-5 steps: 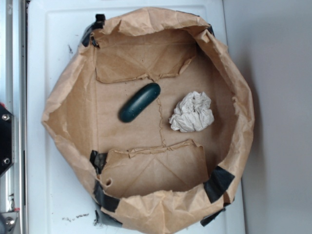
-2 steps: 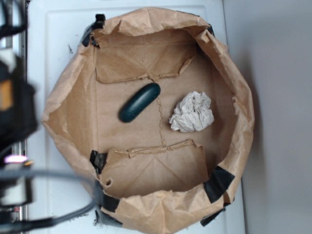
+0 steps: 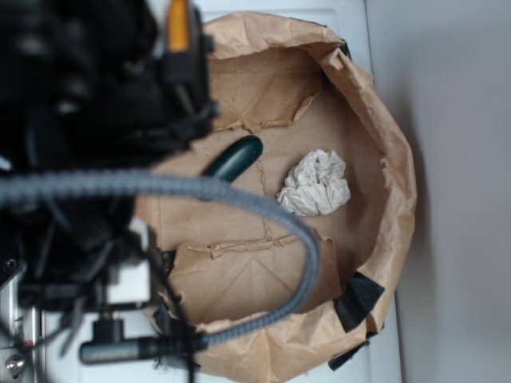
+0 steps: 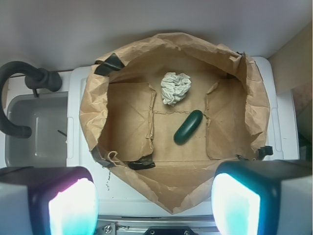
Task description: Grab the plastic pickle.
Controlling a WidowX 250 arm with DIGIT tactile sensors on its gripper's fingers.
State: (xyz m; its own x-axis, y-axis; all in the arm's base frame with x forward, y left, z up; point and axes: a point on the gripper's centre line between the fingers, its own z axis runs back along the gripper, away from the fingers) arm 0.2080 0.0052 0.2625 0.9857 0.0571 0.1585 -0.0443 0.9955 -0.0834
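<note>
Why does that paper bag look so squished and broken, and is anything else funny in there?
The brown paper bag is torn open, flattened into a tray and patched with black tape. Inside, a crumpled white paper wad lies near the plastic pickle, not touching it. Nothing has spilled.

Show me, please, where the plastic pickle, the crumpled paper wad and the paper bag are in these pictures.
plastic pickle (image 4: 188,127), wrist view, middle of its dark green body.
crumpled paper wad (image 4: 175,87), wrist view, centre of the white ball.
paper bag (image 4: 257,95), wrist view, its right wall near the rim.
</note>
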